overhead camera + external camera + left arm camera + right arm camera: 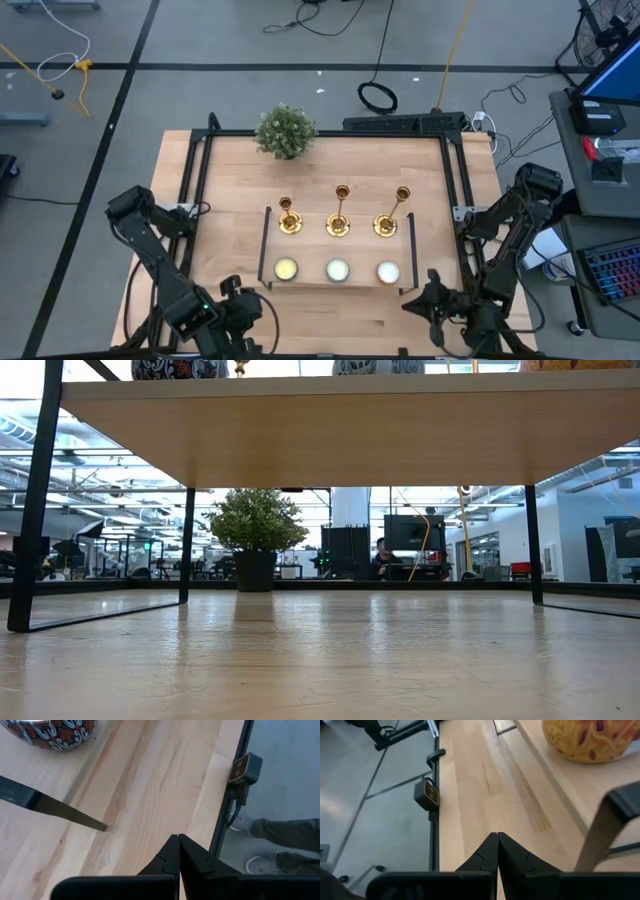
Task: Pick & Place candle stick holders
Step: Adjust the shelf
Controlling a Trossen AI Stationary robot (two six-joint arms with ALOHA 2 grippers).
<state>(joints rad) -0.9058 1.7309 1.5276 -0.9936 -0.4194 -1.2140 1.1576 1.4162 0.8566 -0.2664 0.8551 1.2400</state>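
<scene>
Candle stick holders (339, 213) judged light, rigid, slippery, easily tipped; thin stems best pinched. Left gripper (178, 851) and right gripper (497, 848) seen shut, empty, near worktop's (330, 315) front edge.

candle stick holders (239, 368): in the low view, hidden above the shelf board apart from one gold base tip at the top edge
red patterned jar (55, 732): cut off by the frame edge
yellow patterned jar (590, 740): cut off likewise
person (280, 837): only legs and shoes showed in the left wrist view
</scene>
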